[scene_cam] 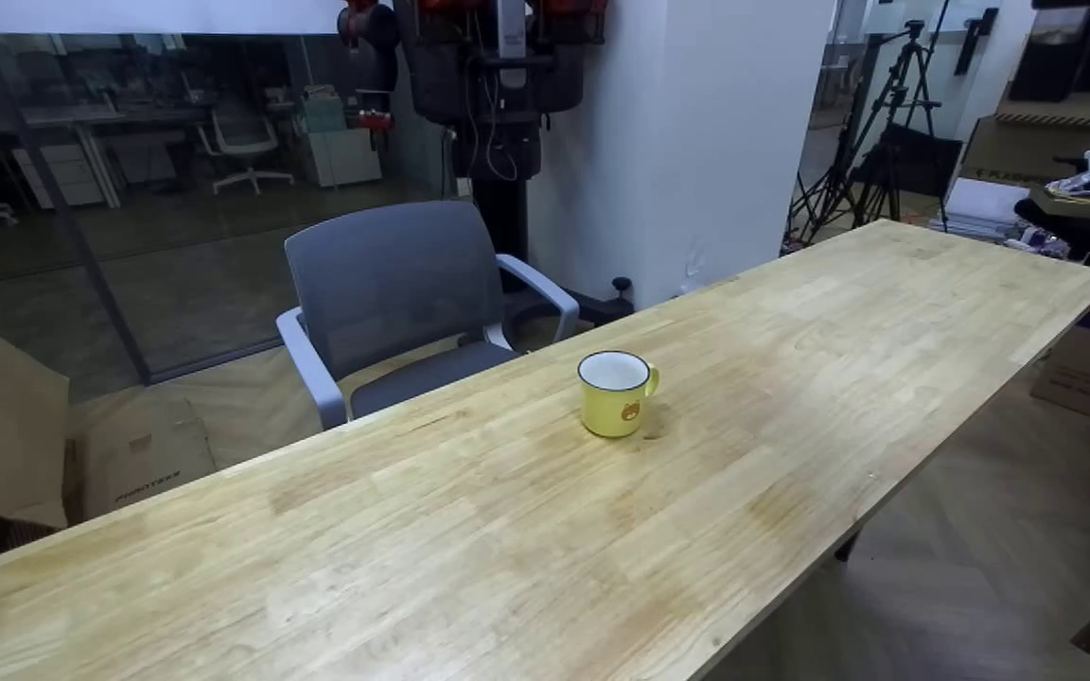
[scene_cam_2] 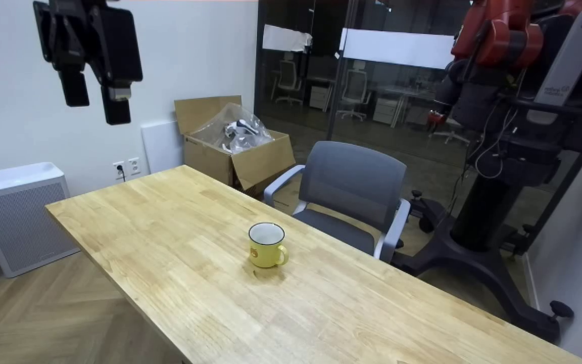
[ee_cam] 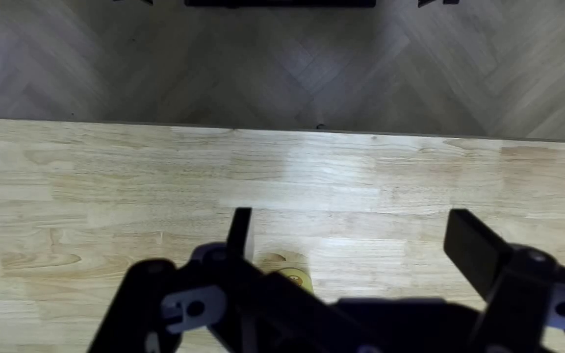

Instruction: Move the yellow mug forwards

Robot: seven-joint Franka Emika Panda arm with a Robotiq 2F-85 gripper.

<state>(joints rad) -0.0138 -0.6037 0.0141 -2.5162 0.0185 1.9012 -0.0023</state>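
Nearest, at left in an exterior view, the gripper (scene_cam_2: 96, 112) hung high above the wooden table (scene_cam_2: 164, 242), its fingers (scene_cam_2: 116, 111) spread wide around nothing, probably for approaching from above. Right of it, the yellow mug (scene_cam_2: 264, 249) stood upright, closer to the table's far edge, its handle (scene_cam_2: 285, 256) to the right, likely leaving its wall graspable. Farther right, beyond that edge, stood a grey chair (scene_cam_2: 354, 177).

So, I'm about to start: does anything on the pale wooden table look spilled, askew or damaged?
Nothing stands out: the squat yellow mug with white inside is upright; the small dark mark beside it looks like a wood knot.
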